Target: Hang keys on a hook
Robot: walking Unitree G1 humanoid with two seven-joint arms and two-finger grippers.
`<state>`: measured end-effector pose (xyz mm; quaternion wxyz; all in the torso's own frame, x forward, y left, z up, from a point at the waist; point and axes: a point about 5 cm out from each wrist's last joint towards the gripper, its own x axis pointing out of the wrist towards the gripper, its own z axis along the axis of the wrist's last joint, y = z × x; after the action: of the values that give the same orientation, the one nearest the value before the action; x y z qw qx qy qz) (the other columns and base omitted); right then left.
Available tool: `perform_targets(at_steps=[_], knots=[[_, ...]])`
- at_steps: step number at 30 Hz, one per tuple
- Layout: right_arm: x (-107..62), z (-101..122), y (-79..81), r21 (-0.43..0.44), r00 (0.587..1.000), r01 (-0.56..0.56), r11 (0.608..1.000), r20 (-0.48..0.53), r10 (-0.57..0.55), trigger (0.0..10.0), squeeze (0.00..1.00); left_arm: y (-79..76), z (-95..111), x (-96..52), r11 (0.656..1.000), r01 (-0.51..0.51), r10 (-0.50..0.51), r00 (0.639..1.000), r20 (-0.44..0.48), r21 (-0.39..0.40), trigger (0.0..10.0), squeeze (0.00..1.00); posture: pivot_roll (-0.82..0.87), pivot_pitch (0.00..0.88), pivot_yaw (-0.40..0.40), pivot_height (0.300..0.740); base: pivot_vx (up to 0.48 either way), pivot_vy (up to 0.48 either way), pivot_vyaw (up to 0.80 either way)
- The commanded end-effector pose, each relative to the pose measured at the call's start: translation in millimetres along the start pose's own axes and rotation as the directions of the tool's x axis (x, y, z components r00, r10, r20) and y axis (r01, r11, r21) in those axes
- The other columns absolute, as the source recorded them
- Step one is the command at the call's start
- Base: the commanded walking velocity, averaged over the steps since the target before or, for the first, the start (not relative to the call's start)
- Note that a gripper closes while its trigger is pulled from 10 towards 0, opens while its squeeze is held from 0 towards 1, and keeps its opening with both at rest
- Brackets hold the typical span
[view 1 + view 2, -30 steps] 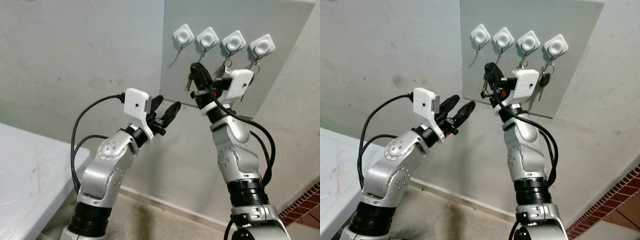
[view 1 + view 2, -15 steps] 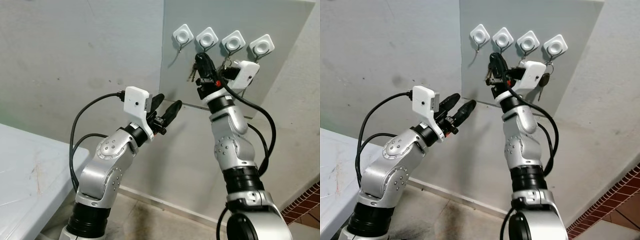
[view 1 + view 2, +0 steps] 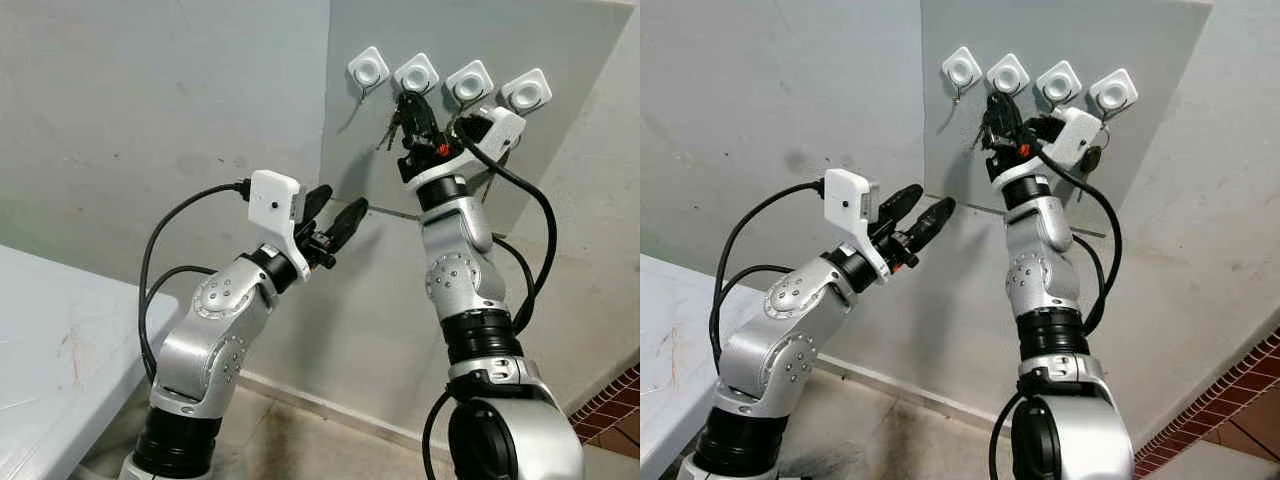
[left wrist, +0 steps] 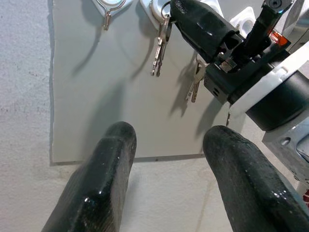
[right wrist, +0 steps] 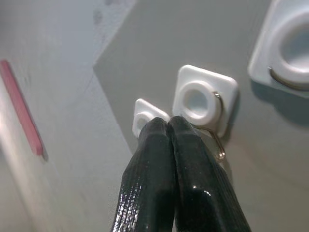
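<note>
Right gripper [image 3: 407, 102], fingers clenched on keys [image 4: 160, 46], is touching second-from-left hook [image 3: 416, 74]; left gripper [image 3: 333, 219] is hovering released, lower left.

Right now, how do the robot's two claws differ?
The right gripper is raised to the second hook on the wall board; the left gripper hangs lower, away from the hooks. The right one's fingers are pressed shut on a bunch of keys; the left one's are spread and hold nothing. Both have two long black fingers.
</note>
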<state>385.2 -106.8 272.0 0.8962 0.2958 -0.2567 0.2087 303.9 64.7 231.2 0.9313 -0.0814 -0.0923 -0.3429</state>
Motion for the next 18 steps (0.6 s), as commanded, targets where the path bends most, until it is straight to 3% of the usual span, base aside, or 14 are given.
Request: perform_targets(at_steps=[1,18], knots=[[4.2,0.9,3.4,0.032,1.0,-0.003,0.999,0.008,0.003,10.0,0.0,-2.2,3.0,-1.5,1.0,0.004,-0.004,1.0,0.007,0.001,10.0,0.0,0.04,0.002,-0.04,0.74,0.0,0.0,0.0],[-11.9,-18.8,-7.4,0.232,0.993,0.121,0.965,-0.024,-0.119,10.0,0.0,-1.8,3.1,-3.2,1.0,-0.005,0.005,1.0,0.002,-0.013,10.0,0.0,0.04,0.013,-0.039,0.74,0.0,0.0,0.0]])
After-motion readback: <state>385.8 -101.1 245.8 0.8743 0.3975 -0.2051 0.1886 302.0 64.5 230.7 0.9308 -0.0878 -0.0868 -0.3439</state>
